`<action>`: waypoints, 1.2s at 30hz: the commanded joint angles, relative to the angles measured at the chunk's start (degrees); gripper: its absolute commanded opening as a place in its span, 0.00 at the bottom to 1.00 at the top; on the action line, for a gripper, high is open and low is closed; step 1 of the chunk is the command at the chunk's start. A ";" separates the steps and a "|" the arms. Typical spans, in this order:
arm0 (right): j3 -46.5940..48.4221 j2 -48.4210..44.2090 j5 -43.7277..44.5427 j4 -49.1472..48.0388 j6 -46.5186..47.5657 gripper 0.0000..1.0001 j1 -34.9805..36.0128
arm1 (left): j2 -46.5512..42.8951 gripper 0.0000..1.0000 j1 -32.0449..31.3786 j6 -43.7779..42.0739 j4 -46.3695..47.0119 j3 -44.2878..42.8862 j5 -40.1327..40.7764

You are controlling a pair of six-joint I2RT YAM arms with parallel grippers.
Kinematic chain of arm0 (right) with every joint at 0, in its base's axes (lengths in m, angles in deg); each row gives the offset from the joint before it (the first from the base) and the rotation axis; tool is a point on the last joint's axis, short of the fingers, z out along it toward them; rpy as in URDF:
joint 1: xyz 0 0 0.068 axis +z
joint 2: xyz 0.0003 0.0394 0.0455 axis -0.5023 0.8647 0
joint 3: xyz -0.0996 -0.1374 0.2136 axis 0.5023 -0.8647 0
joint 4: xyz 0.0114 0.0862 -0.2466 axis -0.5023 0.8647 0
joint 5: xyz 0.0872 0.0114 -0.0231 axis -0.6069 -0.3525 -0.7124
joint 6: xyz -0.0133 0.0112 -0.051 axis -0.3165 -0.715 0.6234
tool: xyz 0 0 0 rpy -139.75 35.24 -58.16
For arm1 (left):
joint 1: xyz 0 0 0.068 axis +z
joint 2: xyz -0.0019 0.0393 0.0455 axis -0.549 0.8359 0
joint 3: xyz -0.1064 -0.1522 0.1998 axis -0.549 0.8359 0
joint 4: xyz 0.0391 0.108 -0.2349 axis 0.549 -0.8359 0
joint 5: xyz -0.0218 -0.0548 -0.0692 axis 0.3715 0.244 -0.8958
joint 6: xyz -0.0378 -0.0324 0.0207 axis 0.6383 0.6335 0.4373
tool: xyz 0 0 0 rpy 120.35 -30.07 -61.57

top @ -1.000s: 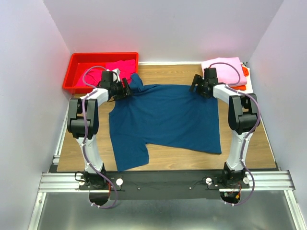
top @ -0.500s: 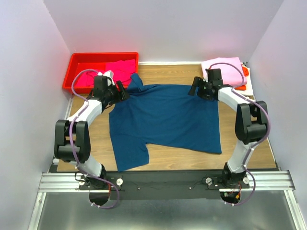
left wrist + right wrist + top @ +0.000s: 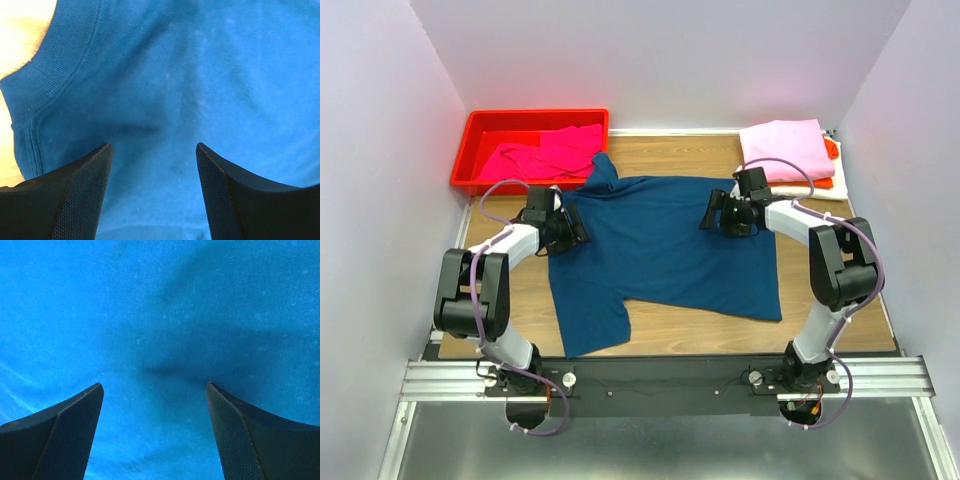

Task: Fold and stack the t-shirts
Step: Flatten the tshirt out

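Note:
A dark navy t-shirt (image 3: pixel 665 250) lies spread flat on the wooden table, its neck toward the far left. My left gripper (image 3: pixel 574 230) hovers open just above its left shoulder; the left wrist view shows the ribbed collar (image 3: pixel 55 65) ahead of the left gripper (image 3: pixel 152 147), nothing between the fingers. My right gripper (image 3: pixel 712 214) stands open low over the shirt's far right part, and the right gripper (image 3: pixel 155 386) has only navy t-shirt cloth (image 3: pixel 160 315) under it. A magenta t-shirt (image 3: pixel 555 152) lies crumpled in the red bin. A folded light pink t-shirt (image 3: pixel 788 148) tops a stack with an orange one (image 3: pixel 832 150).
The red plastic bin (image 3: pixel 480 130) sits at the back left corner. The folded stack occupies the back right corner beside the wall. White walls close the table in on three sides. Bare wood (image 3: pixel 840 310) shows to the right of the navy shirt.
Both grippers have come back from the shirt's far edge and moved low over the cloth, the left toward the shoulder, the right inward. Both stay open; the shirt has not moved.

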 commanded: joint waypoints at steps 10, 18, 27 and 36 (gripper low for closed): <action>5.96 9.10 4.60 1.36 -4.16 0.89 -0.05 | 13.16 0.76 0.09 -0.48 6.43 -6.65 0.40; 15.98 16.57 10.14 1.80 -3.55 0.89 -0.14 | 20.89 0.76 0.18 -2.50 5.29 -20.53 0.58; 24.77 19.48 7.69 2.85 -0.04 0.89 -0.14 | 21.09 0.76 0.26 -7.51 5.98 -26.35 -0.30; 21.27 11.76 4.08 3.47 5.33 0.89 0.92 | 11.34 0.77 0.09 -7.25 9.06 -17.23 -1.53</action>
